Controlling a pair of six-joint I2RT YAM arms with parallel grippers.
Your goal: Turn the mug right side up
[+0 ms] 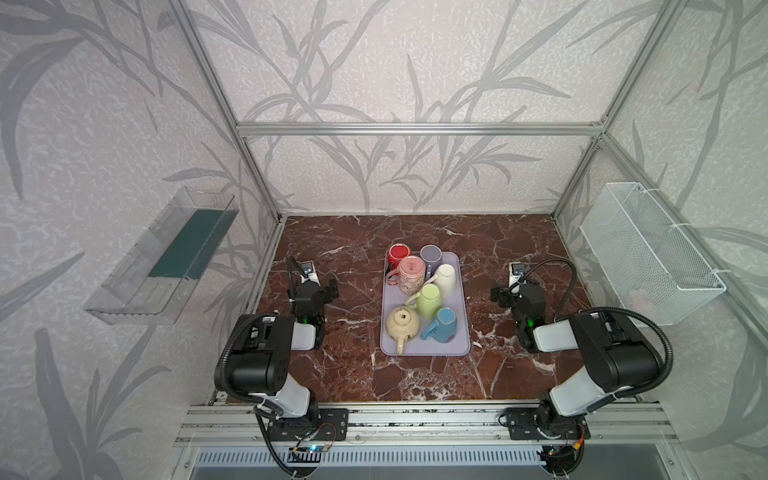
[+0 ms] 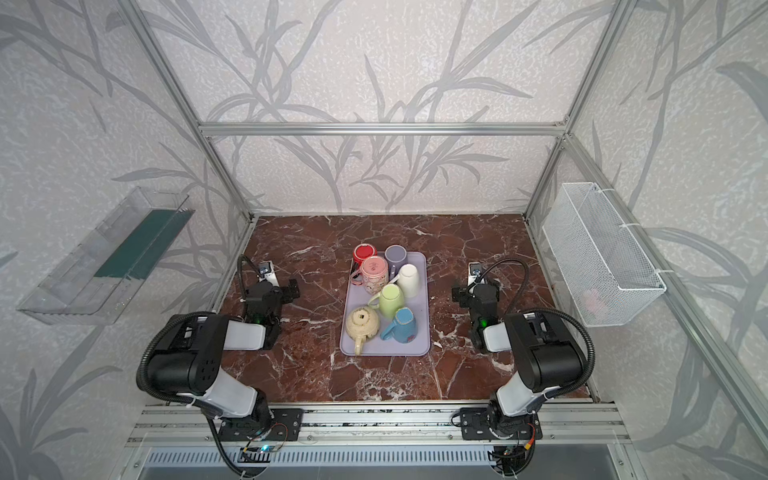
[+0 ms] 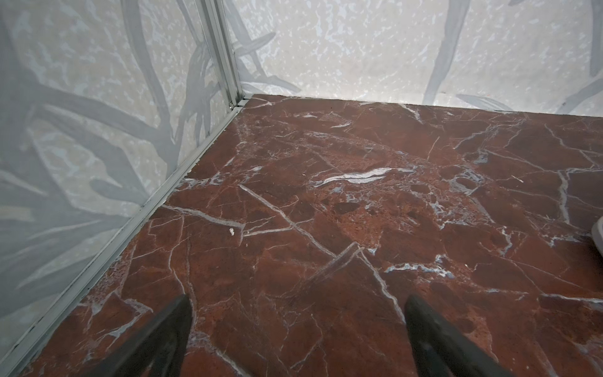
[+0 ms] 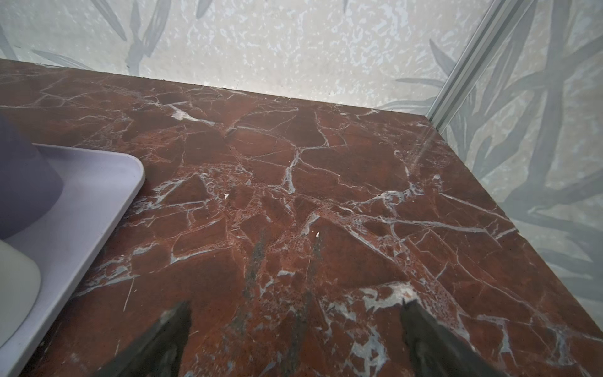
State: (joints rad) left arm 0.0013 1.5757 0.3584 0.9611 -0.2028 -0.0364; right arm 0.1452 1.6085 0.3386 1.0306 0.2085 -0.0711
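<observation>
- Lavender tray (image 1: 460, 337) sits mid-table on red marble table (image 1: 415, 382), long side running front to back.
- On the tray: seven mugs, packed close together.
- Far end: red mug (image 1: 399, 252) at the left corner, purple mug (image 1: 430, 254) beside it, pink mug (image 1: 411, 270) just in front.
- Middle: white mug (image 1: 445, 277), green mug (image 1: 429, 298).
- Near end: blue mug (image 1: 444, 322) and cream round mug, base up, handle toward the front edge.
- Mugs show flat bases upward, so bottom-up; the red one is harder to read.
- Left wall: one clear bin (image 1: 124, 299) holding a dark green sheet (image 1: 187, 245).
- Right wall: one wire basket (image 1: 648, 249) with a pale pinkish thing (image 1: 636, 297) inside, too blurred to name.
- Bare marble all round the tray; widest strips left, right and front.
- Left gripper (image 3: 297, 315): fingers spread wide, nothing between, over bare marble left of the tray.
- Right gripper (image 4: 295, 315): fingers spread wide, empty, over marble right of the tray, clear of its rim.
</observation>
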